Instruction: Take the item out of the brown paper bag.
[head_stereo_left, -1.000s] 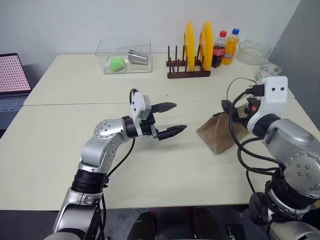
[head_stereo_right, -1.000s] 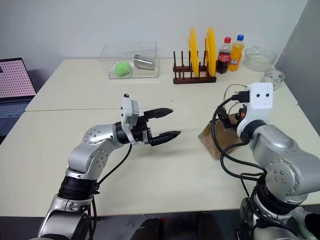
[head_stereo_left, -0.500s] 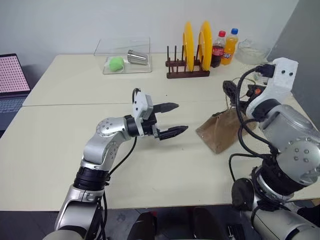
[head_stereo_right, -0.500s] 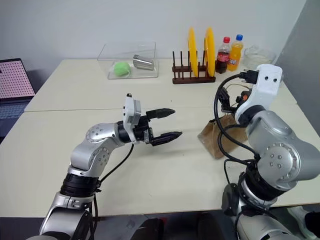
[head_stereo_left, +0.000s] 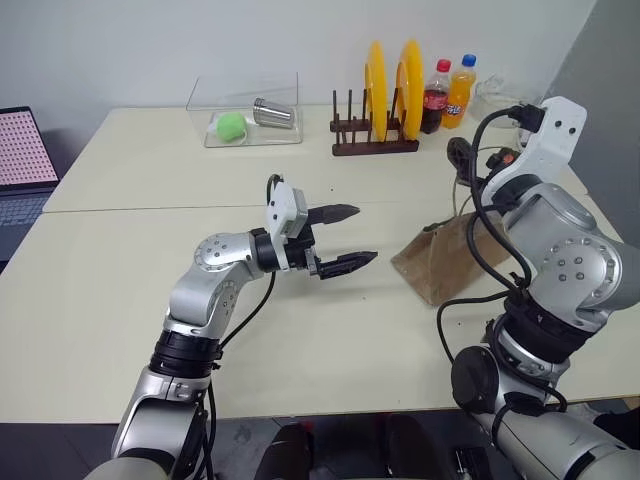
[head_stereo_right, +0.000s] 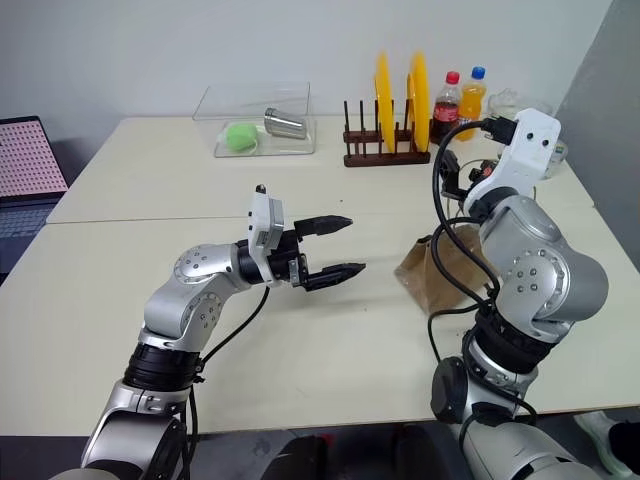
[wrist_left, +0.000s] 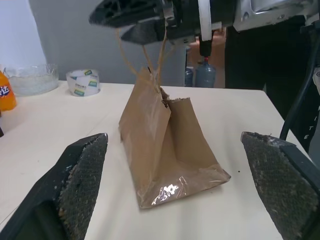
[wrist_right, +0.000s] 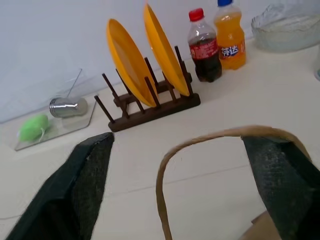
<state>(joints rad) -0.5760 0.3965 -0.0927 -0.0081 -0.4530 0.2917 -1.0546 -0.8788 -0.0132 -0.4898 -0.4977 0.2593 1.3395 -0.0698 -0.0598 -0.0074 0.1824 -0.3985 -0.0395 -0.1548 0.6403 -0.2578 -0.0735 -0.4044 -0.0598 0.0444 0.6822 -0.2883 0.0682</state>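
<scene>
**Bag stood under your right claw; left claw open beside it**

Your left wrist view gave what the head views could not: the brown paper bag (wrist_left: 165, 145) from the side, crumpled and upright on the table (head_stereo_left: 130, 290), its thin handles (wrist_left: 150, 55) rising straight to the right gripper (wrist_right: 178, 142) directly above. That view also caught one tape roll (wrist_left: 84, 81) and one glass bowl (wrist_left: 30, 79) behind the bag. Your right wrist view looked over one handle loop toward the back of the table.

From the head you could count two yellow plates (head_stereo_left: 377, 85) in one wooden rack (head_stereo_left: 375, 145), two bottles (head_stereo_left: 437, 95), one cola and one orange, one green ball (head_stereo_left: 232, 124) and one metal cup (head_stereo_left: 273, 113) in a clear tray, and one laptop (head_stereo_left: 25, 150) at the left edge.

The right claw's fingers stood spread, with the handle loop passing between them; whether the loop hung on a finger you could not tell. The left gripper (head_stereo_left: 362, 235) was released, jaws wide, pointing level at the bag and well apart from it. The item stayed hidden, so its place could not be told.
</scene>
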